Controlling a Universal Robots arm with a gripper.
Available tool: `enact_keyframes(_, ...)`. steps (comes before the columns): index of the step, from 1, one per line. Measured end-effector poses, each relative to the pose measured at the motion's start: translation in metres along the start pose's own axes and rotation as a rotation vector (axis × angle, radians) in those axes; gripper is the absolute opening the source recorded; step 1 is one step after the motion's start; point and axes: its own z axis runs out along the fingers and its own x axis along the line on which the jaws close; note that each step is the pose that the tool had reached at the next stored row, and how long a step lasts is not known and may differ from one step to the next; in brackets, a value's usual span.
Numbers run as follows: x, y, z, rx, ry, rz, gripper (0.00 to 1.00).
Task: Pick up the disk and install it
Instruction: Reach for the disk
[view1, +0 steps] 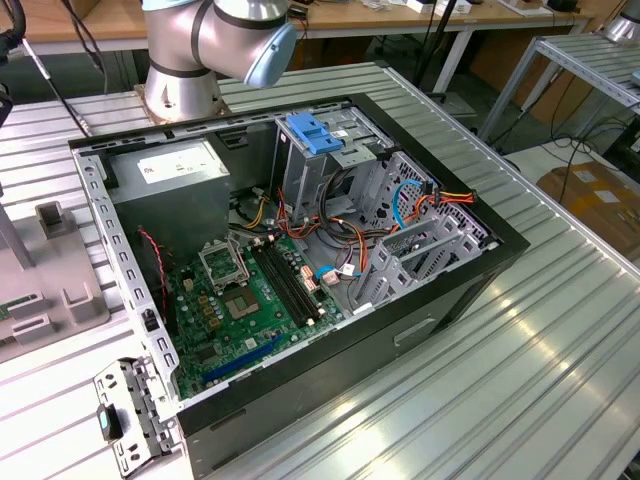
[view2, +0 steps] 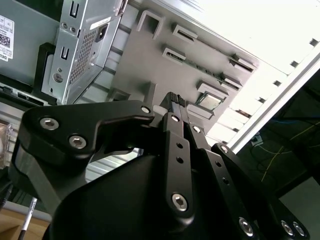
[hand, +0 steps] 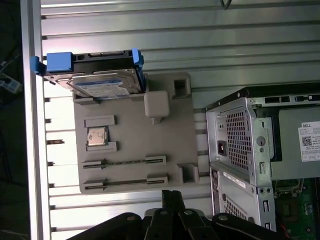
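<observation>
The disk (hand: 102, 84) lies at one end of the grey tray (hand: 132, 150), its blue side reaching the tabletop (hand: 150, 30) edge. The jaws are pressed together and empty at the tray's other end, with bare tray between.

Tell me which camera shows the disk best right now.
The first wrist view: the disk sits in its blue carrier on the grey holder, label visible, unobstructed. The second wrist view shows the holder's other slots past the gripper; the exterior view shows part of the holder at its left.
</observation>
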Motion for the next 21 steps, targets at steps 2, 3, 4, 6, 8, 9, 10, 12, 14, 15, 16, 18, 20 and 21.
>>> enact_keyframes(2,0.0018,-0.0002,0.0,0.0,0.0,0.0,0.11)
enact_keyframes(3,0.0033,-0.0003,0.0001,0.0,0.0,0.0,0.11)
enact_keyframes(4,0.0054,-0.0004,0.0001,0.0,0.0,0.0,0.11)
enact_keyframes(6,0.0089,-0.0007,0.0002,0.0,0.0,0.0,0.11)
enact_keyframes(8,0.012,-0.0009,0.0002,0.0001,0.0,0.0,0.11)
enact_keyframes(9,0.0129,-0.001,0.0002,0.0001,0.0001,0.0,0.11)
enact_keyframes(10,0.0143,-0.0011,0.0003,0.0,0.0,0.0,0.11)
enact_keyframes(12,0.017,-0.0013,0.0004,0.0001,0.0,0.0,0.11)
enact_keyframes(14,0.0194,-0.0015,0.0005,0.0,0.0,0.0,0.11)
enact_keyframes(15,0.0204,-0.0016,0.0005,0.0,0.0001,0.0,0.11)
enact_keyframes(16,0.0213,-0.0017,0.0005,0.0,0.0,0.0,0.11)
enact_keyframes(18,0.0238,-0.0018,0.0006,0.0,0.0,0.0,0.11)
enact_keyframes(20,0.0253,-0.002,0.0007,0.0,0.0,0.0,0.11)
enact_keyframes(21,0.0264,-0.0021,0.0008,0.0,0.0,0.0,0.11)
